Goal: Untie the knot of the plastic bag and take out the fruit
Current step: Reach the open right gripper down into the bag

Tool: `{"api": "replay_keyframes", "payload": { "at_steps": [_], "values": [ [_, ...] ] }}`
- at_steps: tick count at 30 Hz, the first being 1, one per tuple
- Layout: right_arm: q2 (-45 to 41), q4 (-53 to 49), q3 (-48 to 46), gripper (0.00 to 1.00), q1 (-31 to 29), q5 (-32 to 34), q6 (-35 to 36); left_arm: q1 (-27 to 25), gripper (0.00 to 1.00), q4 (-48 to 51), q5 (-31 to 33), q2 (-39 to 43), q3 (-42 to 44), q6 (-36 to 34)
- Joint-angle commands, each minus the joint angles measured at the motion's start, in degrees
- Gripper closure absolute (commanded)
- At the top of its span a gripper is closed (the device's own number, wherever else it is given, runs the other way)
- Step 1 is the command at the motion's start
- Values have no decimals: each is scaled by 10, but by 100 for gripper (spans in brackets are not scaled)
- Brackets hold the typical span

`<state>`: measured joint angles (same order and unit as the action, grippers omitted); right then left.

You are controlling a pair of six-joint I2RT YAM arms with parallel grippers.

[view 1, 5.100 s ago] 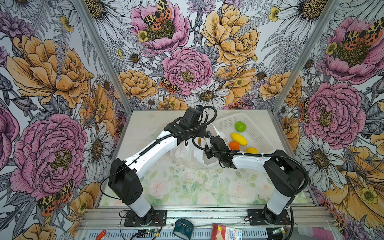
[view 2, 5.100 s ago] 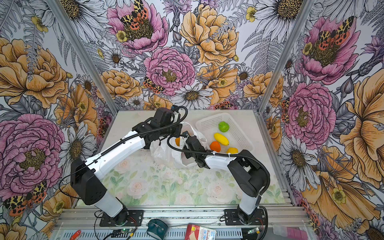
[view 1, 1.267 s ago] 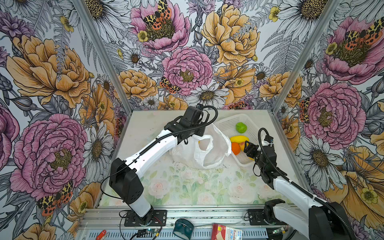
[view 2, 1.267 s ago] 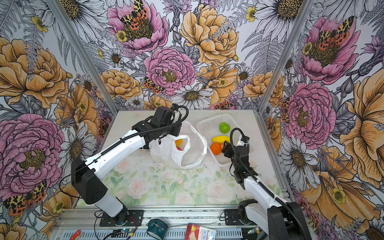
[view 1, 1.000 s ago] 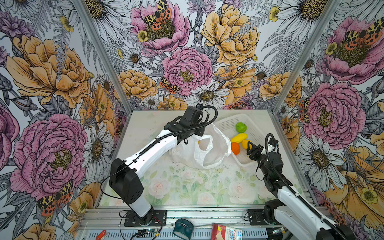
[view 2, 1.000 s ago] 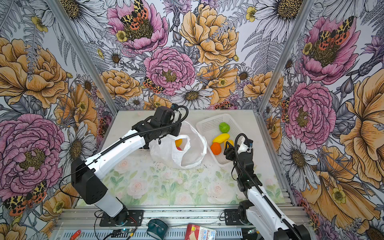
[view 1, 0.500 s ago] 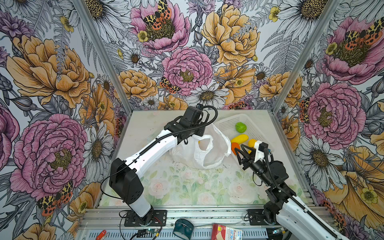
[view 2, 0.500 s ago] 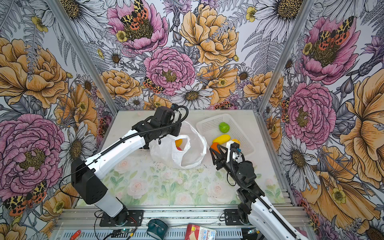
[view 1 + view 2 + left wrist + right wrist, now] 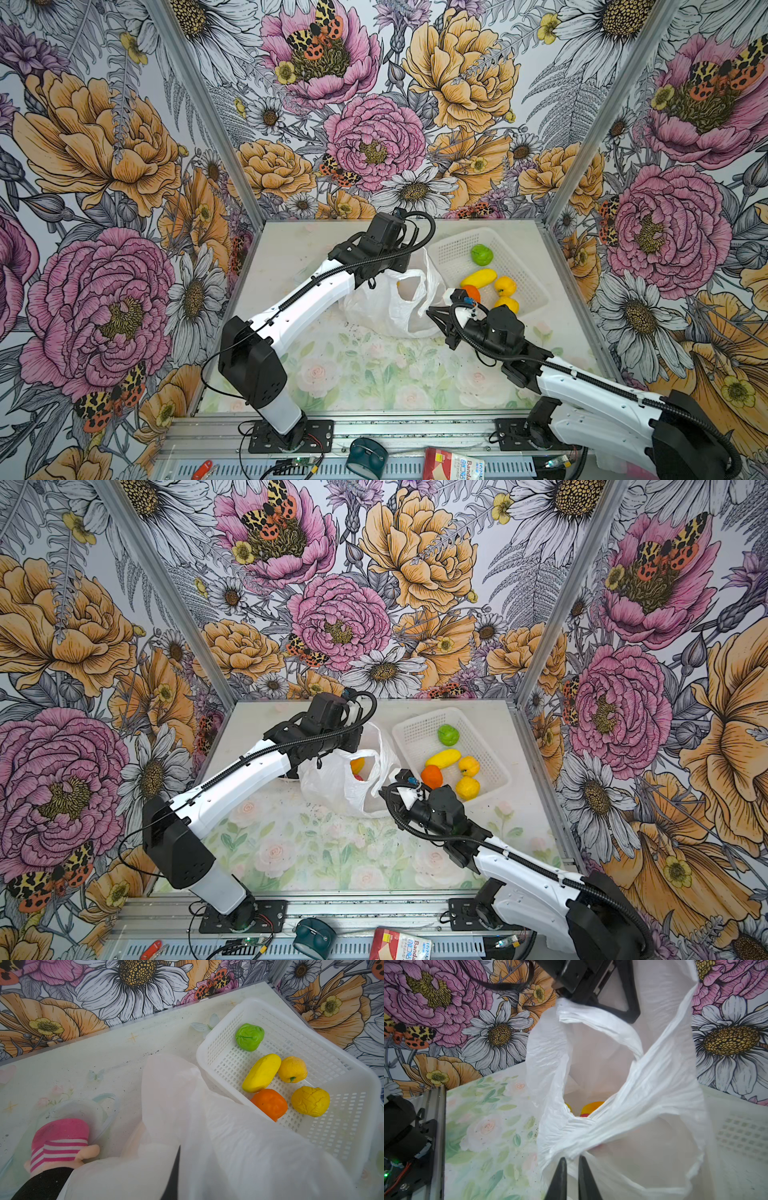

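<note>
Now right hand (image 9: 572,1161) off basket (image 9: 226,1022), part open at plastic bag's mouth

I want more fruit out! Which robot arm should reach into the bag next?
Right, probably. The left gripper is shut on the plastic bag, holding its mouth open. The right gripper sits by that mouth, beside the basket, facing the fruit inside.

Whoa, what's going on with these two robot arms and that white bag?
They are emptying a plastic bag of toy fruit. The left gripper holds one handle up, and the right gripper is slightly open at the bag's near edge. The bag is open; five fruits lie in the white basket, and at least two more show inside the bag.
</note>
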<state>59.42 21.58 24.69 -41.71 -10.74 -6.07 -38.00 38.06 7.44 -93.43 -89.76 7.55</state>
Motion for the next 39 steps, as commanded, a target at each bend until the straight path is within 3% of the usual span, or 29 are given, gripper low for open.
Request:
{"api": "replay_keyframes", "payload": {
  "at_steps": [1, 4, 7, 11, 15, 21, 28, 35, 39],
  "values": [
    [-3, -18, 25, 92, -3, 51, 17, 4, 100, 2, -4, 15, -16, 9],
    [-61, -18, 1, 75, -4, 56, 15, 4, 100, 2, -4, 16, -16, 9],
    [-159, -16, -38, 66, -4, 46, 14, 4, 100, 2, -4, 15, -16, 9],
    [-269, -49, -66, 72, -9, -10, 18, 4, 100, 3, -5, 13, -16, 9],
    [-296, -77, -57, 77, -34, -58, 30, 5, 100, 3, -3, 13, -15, 8],
    [-167, -89, -5, 81, -87, -48, 63, 6, 100, 3, -5, 12, -17, 8],
    [53, -122, 98, 96, -102, 58, 78, 7, 100, 3, -8, 16, -17, 10],
    [138, -112, 126, 100, -88, 169, 76, 7, 100, 4, -10, 18, -17, 10],
    [154, -108, 125, 100, -59, 181, 65, 6, 100, 3, -7, 19, -16, 9]
  ]
}}
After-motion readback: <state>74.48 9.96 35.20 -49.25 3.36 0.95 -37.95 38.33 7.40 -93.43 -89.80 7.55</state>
